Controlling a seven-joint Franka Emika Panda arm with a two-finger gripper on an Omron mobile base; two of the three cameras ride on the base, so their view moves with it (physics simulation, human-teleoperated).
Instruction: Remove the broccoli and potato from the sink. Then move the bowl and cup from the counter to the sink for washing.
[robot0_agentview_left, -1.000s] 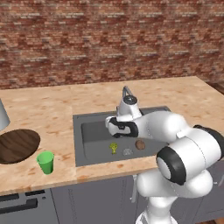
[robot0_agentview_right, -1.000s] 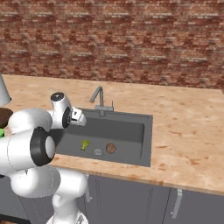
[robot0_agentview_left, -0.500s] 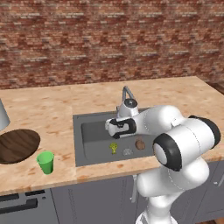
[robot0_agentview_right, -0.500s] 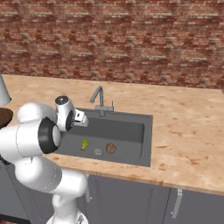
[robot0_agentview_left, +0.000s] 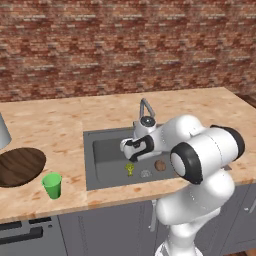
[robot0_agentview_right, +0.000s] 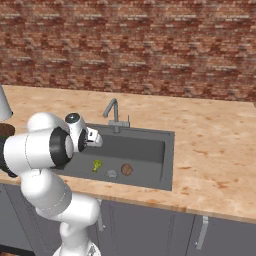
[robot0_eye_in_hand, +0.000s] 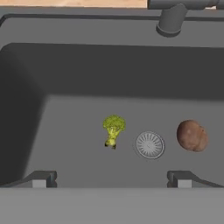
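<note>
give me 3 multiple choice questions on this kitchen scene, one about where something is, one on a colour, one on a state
1. What lies between the broccoli and the potato on the floor of the sink?
A. the drain
B. the cup
C. the bowl

2. What colour is the cup on the counter?
A. red
B. bright green
C. white

3. How is the gripper right now?
A. shut on the potato
B. shut on the broccoli
C. open and holding nothing

Answers: 1 A, the round drain sits between them. 2 B, it is a bright green tumbler beside the bowl. 3 C, its fingertips stand wide apart above the sink floor.
</note>
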